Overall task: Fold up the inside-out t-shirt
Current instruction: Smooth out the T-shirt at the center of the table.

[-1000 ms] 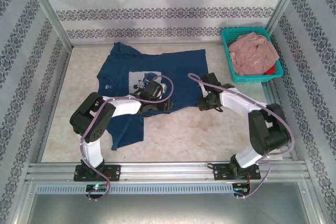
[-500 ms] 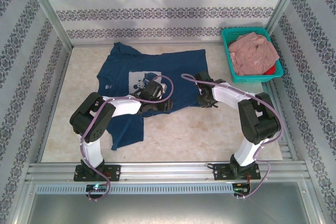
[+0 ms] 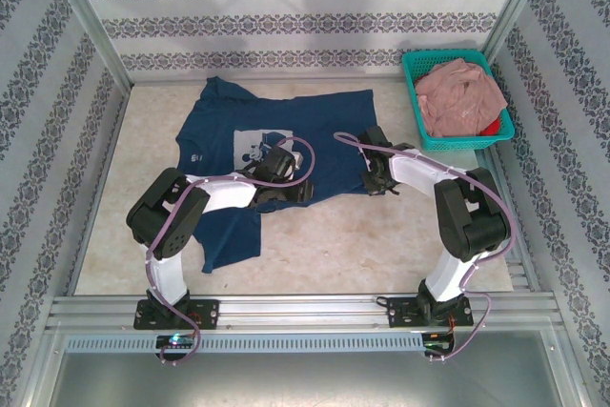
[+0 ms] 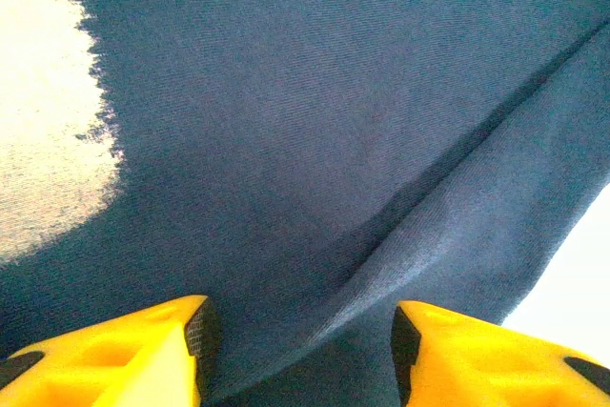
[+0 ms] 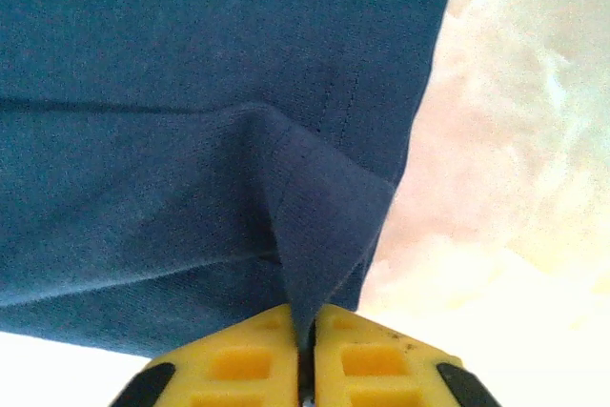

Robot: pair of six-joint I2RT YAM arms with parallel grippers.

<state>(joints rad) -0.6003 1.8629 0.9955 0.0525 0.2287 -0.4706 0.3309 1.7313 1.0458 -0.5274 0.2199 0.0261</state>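
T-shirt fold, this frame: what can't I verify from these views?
- Top external: the left arm hides the near middle of the t-shirt; its white print is too small to read.
- Left wrist: left gripper fingers stand apart over cloth; any contact is cut off by the bottom edge.
- Right wrist: right gripper is shut on a fold; the pinched amount is hidden between its fingers.
- Top external: red item in the basket lies mostly under the pink garment.

1. We see a dark navy t-shirt [image 3: 324, 131] with a pale print, left of the basket [image 3: 413, 92].
2. The basket is teal; the garment [image 3: 462, 97] inside it, dusty pink.
3. Behind the basket, white walls [image 3: 286, 2] carry dark floral bands.
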